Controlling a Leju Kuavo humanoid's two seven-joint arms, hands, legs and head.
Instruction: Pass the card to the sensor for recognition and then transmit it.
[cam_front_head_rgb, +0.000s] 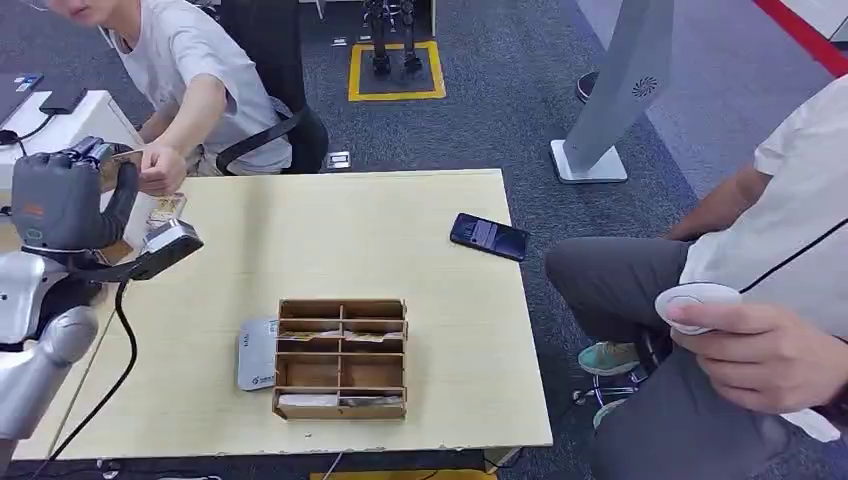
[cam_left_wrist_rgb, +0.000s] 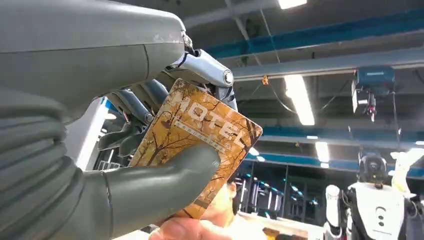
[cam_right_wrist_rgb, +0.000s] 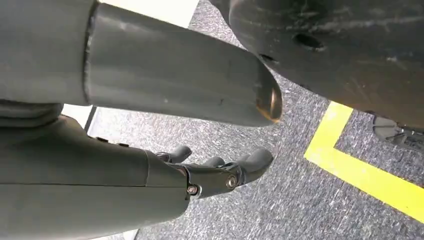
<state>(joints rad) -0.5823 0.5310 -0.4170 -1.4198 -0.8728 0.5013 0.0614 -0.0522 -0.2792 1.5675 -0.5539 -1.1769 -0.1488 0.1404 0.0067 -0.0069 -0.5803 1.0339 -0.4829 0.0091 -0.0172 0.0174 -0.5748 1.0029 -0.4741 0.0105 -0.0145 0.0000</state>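
Up at the bench's far-left corner, left hand (cam_front_head_rgb: 55, 200): raised, thumb and fingers (cam_left_wrist_rgb: 135, 107) pinching the card (cam_left_wrist_rgb: 195, 142), brown with "HOTEL" printed on it.
Person's hand (cam_front_head_rgb: 162, 168): right at the card too.
Right hand (cam_right_wrist_rgb: 200, 172): hanging over grey carpet, fingers loosely apart, holding nothing.
Bench (cam_front_head_rgb: 420, 210): wooden organizer (cam_front_head_rgb: 341, 358), phone (cam_front_head_rgb: 488, 237).

1. The left hand (cam_front_head_rgb: 62, 200), raised at the left edge of the head view, is pinching the card (cam_left_wrist_rgb: 195, 142) between thumb and fingers.
2. The right hand (cam_right_wrist_rgb: 215, 172) is hanging with fingers loosely extended, holding nothing.
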